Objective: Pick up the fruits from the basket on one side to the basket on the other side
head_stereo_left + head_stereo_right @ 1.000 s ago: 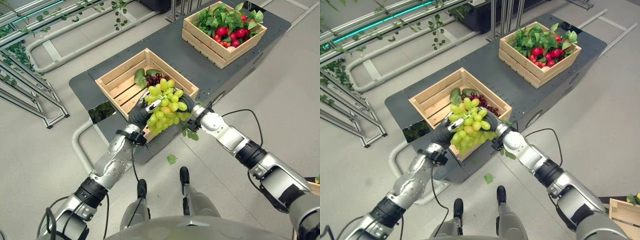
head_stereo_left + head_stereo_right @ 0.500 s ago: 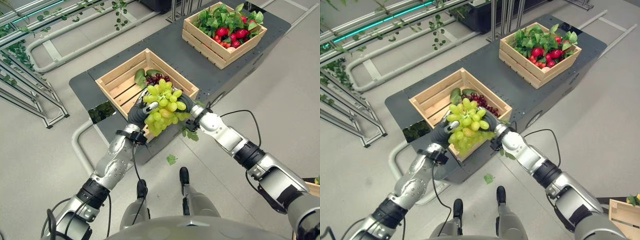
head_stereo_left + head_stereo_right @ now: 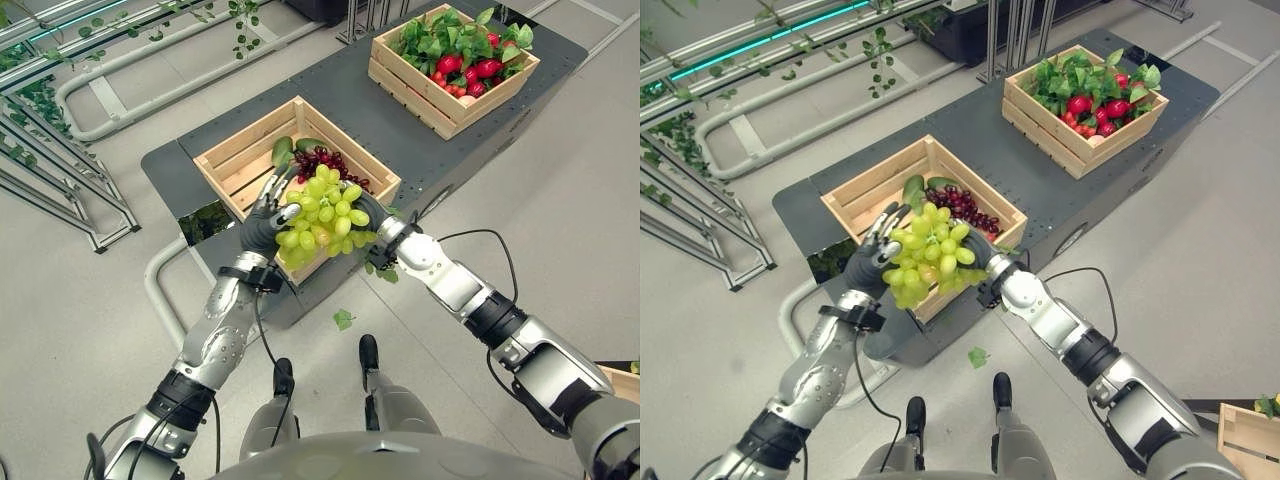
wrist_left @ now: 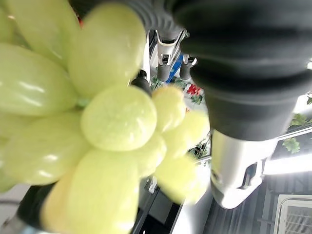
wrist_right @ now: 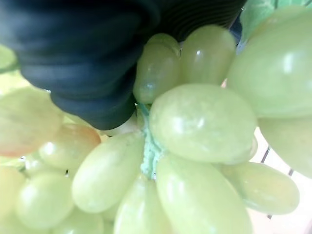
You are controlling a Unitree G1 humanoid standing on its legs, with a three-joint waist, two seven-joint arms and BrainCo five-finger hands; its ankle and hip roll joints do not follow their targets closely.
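A bunch of green grapes hangs above the front edge of the near wooden crate. My right hand clasps the bunch from its right side, and the grapes show pressed against that hand in the right wrist view. My left hand lies against the bunch's left side with its fingers straight and spread upward. Green grapes sit close in front of the left hand. Dark red grapes and smooth green oval fruits lie in the near crate's far corner.
A second wooden crate with red fruit and leaves stands at the far right of the dark grey platform. Metal rails with vines run along the left. A loose leaf lies on the floor. Another crate shows at lower right.
The left hand's fingers have uncurled from the bunch and now stand straight. The grapes have stayed nearly still with the right hand.
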